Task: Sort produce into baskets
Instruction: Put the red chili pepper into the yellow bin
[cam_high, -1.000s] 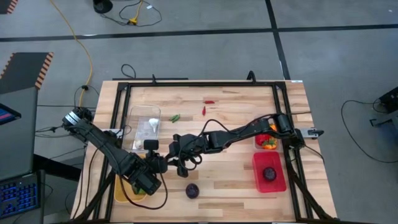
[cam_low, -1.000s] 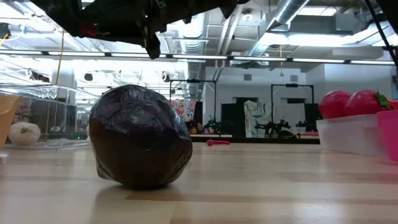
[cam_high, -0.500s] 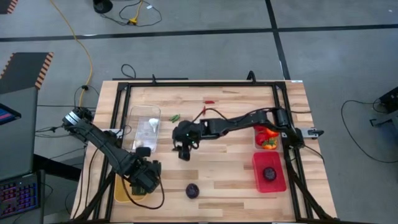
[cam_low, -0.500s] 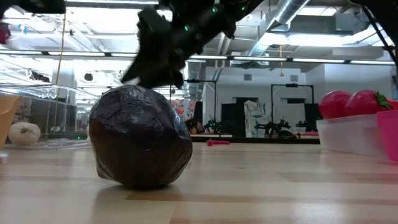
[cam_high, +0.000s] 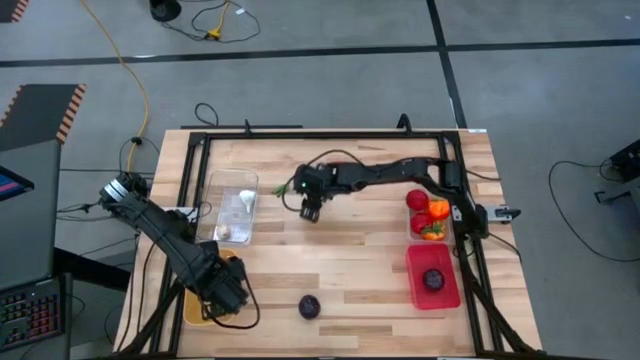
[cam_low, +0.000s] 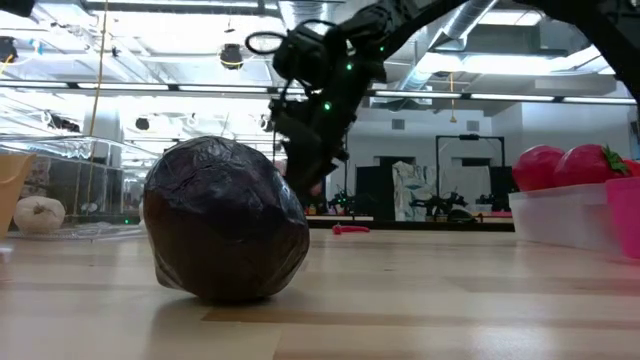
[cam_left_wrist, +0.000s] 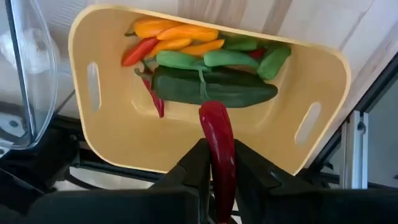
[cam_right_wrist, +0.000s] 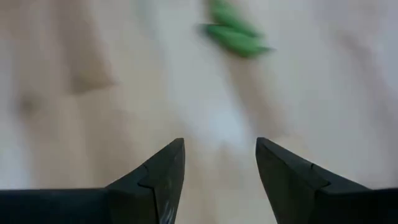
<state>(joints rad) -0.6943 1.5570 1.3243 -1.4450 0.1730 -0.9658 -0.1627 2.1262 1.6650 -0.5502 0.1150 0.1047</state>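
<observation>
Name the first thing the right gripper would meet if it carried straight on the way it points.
Probably the bare table top: the green chillies lie off to the side of where the open right gripper points, though depth is unclear.

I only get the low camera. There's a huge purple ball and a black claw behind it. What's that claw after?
Observer: That's the right claw, open, with only bare table straight ahead of it.
Operator: Where's the other claw?
Observer: The left claw is shut on a red chilli, over the yellow basket.
Operator: Anything in that basket?
Observer: Yes, a pile of chillies: green, orange and red.
</observation>
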